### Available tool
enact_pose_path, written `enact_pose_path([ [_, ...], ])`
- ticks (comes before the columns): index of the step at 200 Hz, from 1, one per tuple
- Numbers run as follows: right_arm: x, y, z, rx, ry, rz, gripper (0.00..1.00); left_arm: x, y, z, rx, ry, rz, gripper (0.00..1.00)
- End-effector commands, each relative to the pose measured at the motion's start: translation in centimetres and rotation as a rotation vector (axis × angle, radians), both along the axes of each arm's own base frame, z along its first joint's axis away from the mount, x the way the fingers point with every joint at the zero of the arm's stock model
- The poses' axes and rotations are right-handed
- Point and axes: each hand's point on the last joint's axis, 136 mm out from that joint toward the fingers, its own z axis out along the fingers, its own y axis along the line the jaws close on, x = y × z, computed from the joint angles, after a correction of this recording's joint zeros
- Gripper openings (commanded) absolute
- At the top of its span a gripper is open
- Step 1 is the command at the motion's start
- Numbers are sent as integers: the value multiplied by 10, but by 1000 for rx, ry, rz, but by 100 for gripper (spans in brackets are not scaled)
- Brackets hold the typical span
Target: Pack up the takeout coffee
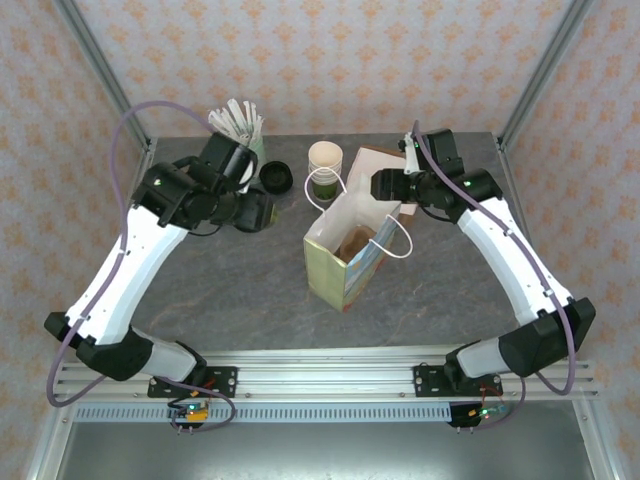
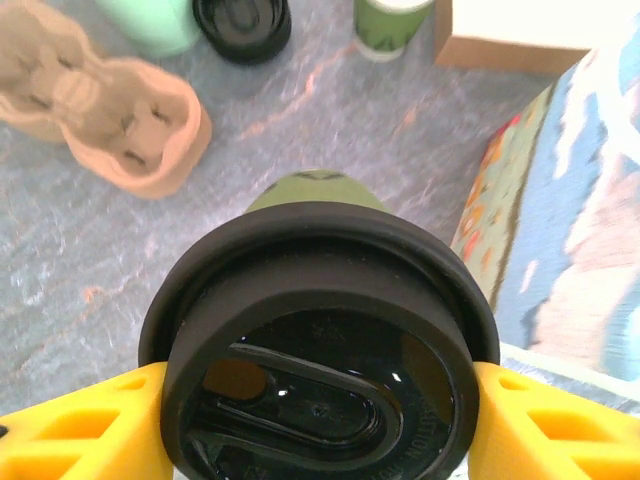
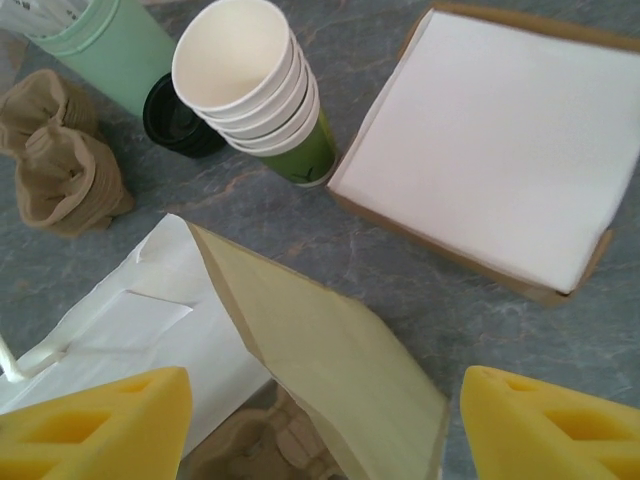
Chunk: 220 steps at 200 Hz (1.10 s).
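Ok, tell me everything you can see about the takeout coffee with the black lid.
The takeout coffee is a small paper cup, green on its visible side, capped by a round, glossy black plastic lid with a raised oval tab. The left gripper holds it, yellow fingers pressed against either side of the lid. It is beside the paper bag; it is held clear of the table.

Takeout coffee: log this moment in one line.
left hand: shut on takeout coffee | right hand: open over paper bag | status: not yet bagged
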Motion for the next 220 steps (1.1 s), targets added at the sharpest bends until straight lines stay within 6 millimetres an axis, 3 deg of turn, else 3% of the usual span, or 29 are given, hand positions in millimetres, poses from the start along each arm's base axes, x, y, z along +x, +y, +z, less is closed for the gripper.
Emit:
enact_pose_path([
  [1, -2, 11, -8, 77, 65, 20, 72, -12, 9, 25, -10, -32, -4, 52],
  [40, -8, 23, -9, 159, 101, 50, 70, -16, 4, 65, -65, -130, -44, 51],
  [112, -11, 36, -9, 248, 113, 41, 69, -27, -22, 117, -199, -277, -154, 50],
  [165, -8, 33, -12, 228, 107, 13, 69, -38, -55, 124, -238, -273, -279, 49],
  [220, 0, 18, 9, 207, 29, -33, 74, -49, -84, 122, -279, -242, -377, 48],
])
